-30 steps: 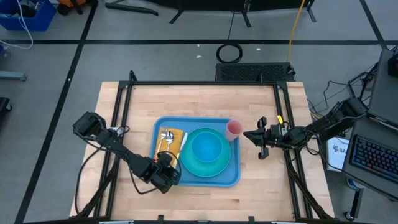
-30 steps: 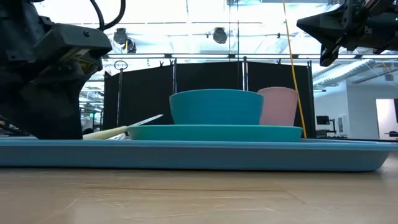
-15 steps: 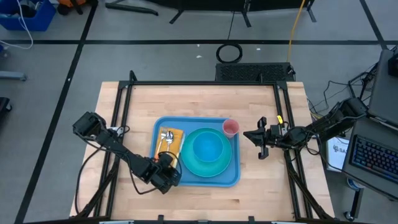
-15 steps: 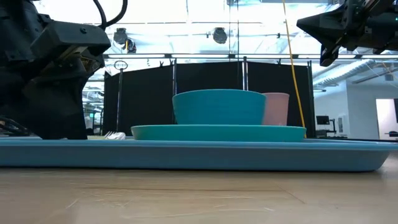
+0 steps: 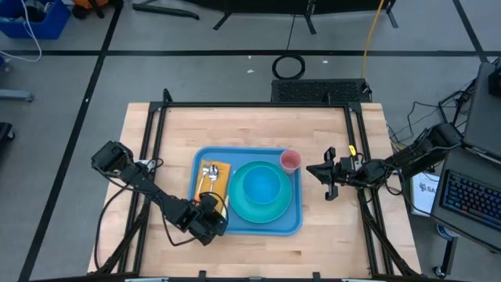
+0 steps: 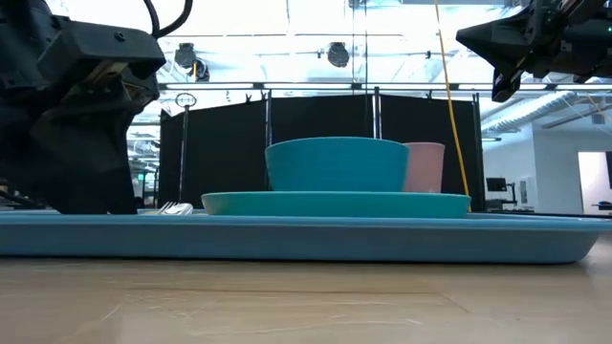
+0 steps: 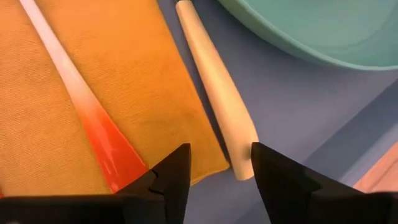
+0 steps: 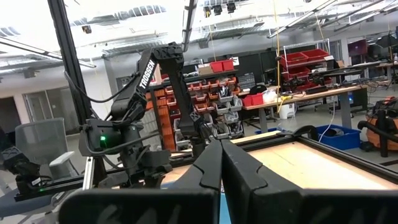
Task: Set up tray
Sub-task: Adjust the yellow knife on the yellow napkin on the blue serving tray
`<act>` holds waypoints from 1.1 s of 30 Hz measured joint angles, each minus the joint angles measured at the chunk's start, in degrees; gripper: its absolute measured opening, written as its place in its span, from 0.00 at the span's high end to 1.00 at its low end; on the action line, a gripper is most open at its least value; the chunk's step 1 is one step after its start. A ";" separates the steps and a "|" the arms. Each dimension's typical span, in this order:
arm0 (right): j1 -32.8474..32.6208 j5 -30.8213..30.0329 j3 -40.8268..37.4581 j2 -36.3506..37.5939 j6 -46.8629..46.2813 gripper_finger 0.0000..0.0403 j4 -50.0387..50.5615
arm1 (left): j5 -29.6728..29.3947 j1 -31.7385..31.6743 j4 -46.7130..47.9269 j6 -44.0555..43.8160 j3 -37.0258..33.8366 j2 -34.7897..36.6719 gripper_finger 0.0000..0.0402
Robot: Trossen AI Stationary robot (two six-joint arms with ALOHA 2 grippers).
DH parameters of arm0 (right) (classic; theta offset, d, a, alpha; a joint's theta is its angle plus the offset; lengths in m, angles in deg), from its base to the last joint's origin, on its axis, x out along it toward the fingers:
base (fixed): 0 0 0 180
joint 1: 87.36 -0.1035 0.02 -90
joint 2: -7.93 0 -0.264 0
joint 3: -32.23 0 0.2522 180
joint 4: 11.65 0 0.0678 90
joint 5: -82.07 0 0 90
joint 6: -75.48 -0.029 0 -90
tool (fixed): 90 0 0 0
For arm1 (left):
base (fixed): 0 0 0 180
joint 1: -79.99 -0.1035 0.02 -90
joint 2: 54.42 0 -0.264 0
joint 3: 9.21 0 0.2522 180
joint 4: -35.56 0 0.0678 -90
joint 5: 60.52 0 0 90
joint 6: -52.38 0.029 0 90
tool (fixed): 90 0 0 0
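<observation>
The light-blue tray (image 5: 296, 223) lies mid-table. It carries a turquoise plate (image 5: 275, 210) with a blue bowl (image 5: 260, 186), a pink cup (image 5: 290, 161) at its far right corner and an orange napkin (image 7: 130, 81) with cutlery on its left. A cream-handled utensil (image 7: 214, 93) lies flat on the tray floor beside the napkin. A utensil with a white-to-red handle (image 7: 87, 112) rests on the napkin. My left gripper (image 7: 221, 158) hangs open over the cream handle's near end, at the tray's near-left corner (image 5: 210, 218). My right gripper (image 5: 311, 171) is shut (image 8: 221, 162), raised to the right of the tray.
A black frame (image 5: 258, 105) runs around the wooden tabletop (image 5: 329, 251). Bare wood lies near, far and left of the tray. In the low view the bowl (image 6: 335, 164) and cup (image 6: 427, 167) stand above the tray's rim (image 6: 287, 234).
The cream-handled utensil, held tilted with its far end up a second ago, has come down flat onto the tray beside the napkin. The pink cup has shifted slightly toward the tray's far corner. Both arms have stayed in place.
</observation>
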 joint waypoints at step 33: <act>-0.01 0.00 0.00 0.00 0.00 1.00 -0.02 | 8.84 -5.65 -1.22 1.03 0.79 0.13 0.39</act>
